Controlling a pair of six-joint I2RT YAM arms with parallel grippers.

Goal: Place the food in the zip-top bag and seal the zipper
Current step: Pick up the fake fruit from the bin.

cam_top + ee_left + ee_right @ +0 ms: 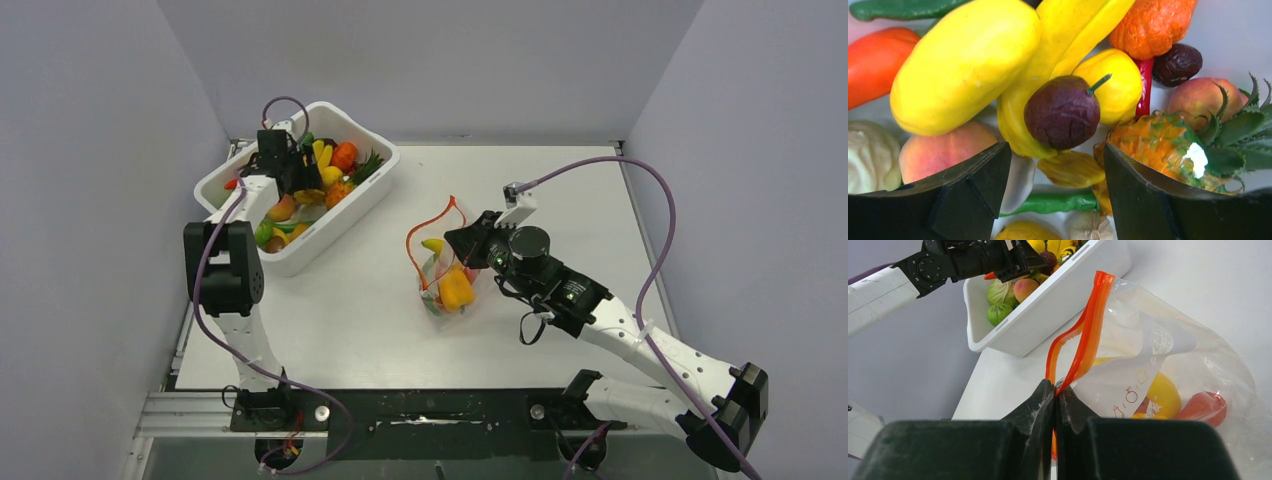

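The clear zip-top bag (448, 278) lies mid-table with its mouth open and yellow, red and green food (455, 290) inside. My right gripper (1055, 392) is shut on the red-orange zipper (1083, 342) at the right side of the bag's mouth; the bag (1178, 355) spreads on the near side of my fingers. My left gripper (297, 172) hovers open over the food in the white tub (372, 195). In the left wrist view its open fingers (973, 185) straddle a ridged yellow piece (1071, 169) and a green pod (1058, 202), just below a dark purple plum (1062, 112) and yellow bananas (1013, 75).
The tub also holds a pineapple (1168, 145), peaches (938, 150), an orange piece (1150, 22), a garlic bulb (1091, 227) and a cabbage (870, 157). Grey walls close in the table (560, 190) on three sides.
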